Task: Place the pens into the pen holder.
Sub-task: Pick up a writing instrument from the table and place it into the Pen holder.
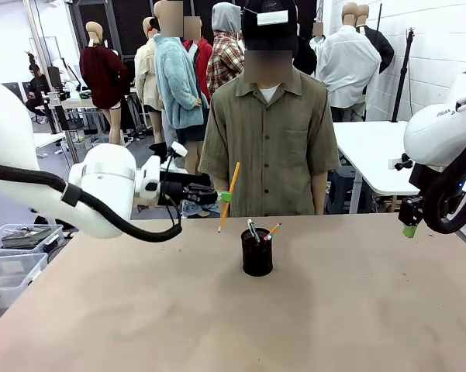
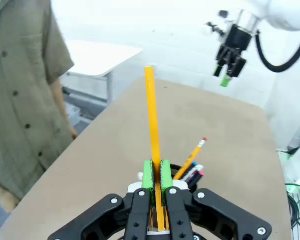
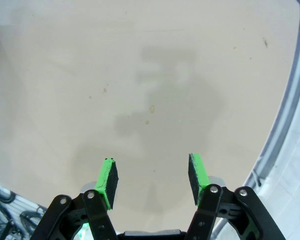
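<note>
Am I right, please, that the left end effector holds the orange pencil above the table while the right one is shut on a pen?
Not quite: the right end effector is open and empty, as the right wrist view shows. The left end effector does hold the pencil above the table.

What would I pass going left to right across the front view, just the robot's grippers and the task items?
Left gripper shut on the orange pencil → pen holder with pens inside → right gripper, open, holding nothing.

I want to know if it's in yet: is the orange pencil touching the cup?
Apart. The front view shows the pencil, held in the left end effector, with its tip above the table, left of the cup.
</note>
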Controlling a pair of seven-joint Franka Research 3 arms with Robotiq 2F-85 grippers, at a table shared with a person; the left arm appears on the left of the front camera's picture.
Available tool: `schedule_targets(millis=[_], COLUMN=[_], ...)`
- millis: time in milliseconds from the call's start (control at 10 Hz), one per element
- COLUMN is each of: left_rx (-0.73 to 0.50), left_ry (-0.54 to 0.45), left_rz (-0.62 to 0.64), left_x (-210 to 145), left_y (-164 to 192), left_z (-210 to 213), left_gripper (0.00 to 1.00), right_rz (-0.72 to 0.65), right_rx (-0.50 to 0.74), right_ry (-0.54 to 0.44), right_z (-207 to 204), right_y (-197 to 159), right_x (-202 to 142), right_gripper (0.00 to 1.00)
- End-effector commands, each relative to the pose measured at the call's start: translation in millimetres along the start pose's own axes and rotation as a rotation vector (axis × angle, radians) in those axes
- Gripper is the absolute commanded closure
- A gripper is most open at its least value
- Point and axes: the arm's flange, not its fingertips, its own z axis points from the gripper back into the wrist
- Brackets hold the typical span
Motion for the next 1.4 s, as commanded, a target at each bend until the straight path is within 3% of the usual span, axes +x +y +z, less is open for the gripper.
schedule_targets(millis=[0, 200, 500, 900, 1300], left_rx=[-0.078, -0.102, -0.114, -0.076, -0.048], left_ry=[-0.072, -0.174, -0.208, -0.138, -0.087], left_rz=[-0.005, 0.023, 0.009, -0.018, -0.046], left_x=[-10, -10, -2, -12, -25], left_y=[-14, -19, -21, -13, -5], left_z=[-9, -27, -47, -77, -81], left_gripper=[1.0, 1.0, 1.0, 1.0, 1.0], right_rz=[0.01, 0.01, 0.01, 0.01, 0.01], right_rx=[-0.039, -0.039, -0.039, -0.039, -0.039], right_ry=[-0.001, -0.001, -0.001, -0.001, -0.001], right_z=[-3, -3, -3, -3, -3], right_y=[0, 0, 0, 0, 0], right_x=[-4, -4, -4, -4, -4], right_gripper=[0.28, 0.28, 0.28, 0.28, 0.28])
